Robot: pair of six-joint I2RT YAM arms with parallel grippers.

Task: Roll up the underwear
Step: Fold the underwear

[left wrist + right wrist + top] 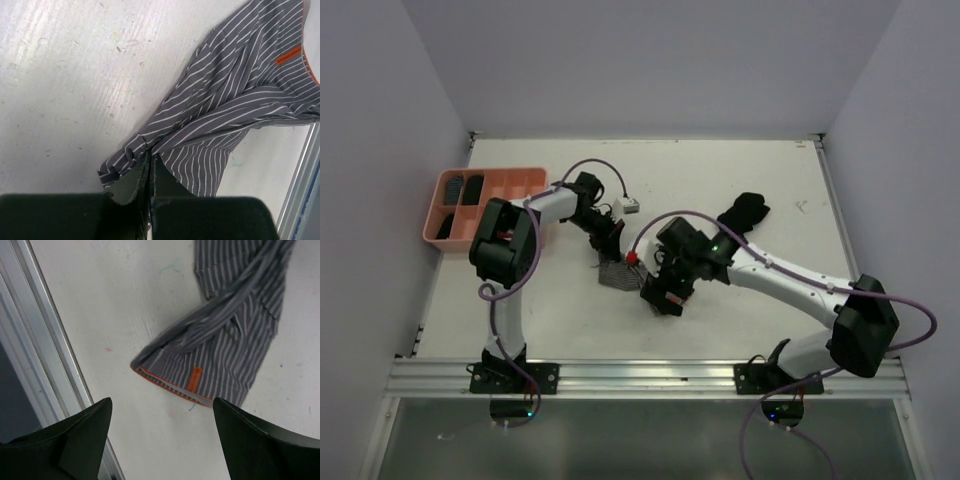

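Note:
The grey-and-white striped underwear (616, 274) lies crumpled on the white table between both arms. In the left wrist view my left gripper (150, 159) is shut on a bunched corner of this striped underwear (235, 95), whose orange label (287, 56) faces up. My right gripper (162, 407) hangs open just short of the garment's orange-edged waistband (170, 388), with nothing between its fingers. From above, the right gripper (661, 296) sits over the right end of the cloth. The plain black underwear (744, 212) lies further back on the right, untouched.
A salmon-pink compartment tray (508, 181) holding dark items stands at the back left. The metal rail of the table's near edge (45, 355) runs close beside my right gripper and also shows in the left wrist view (300, 175).

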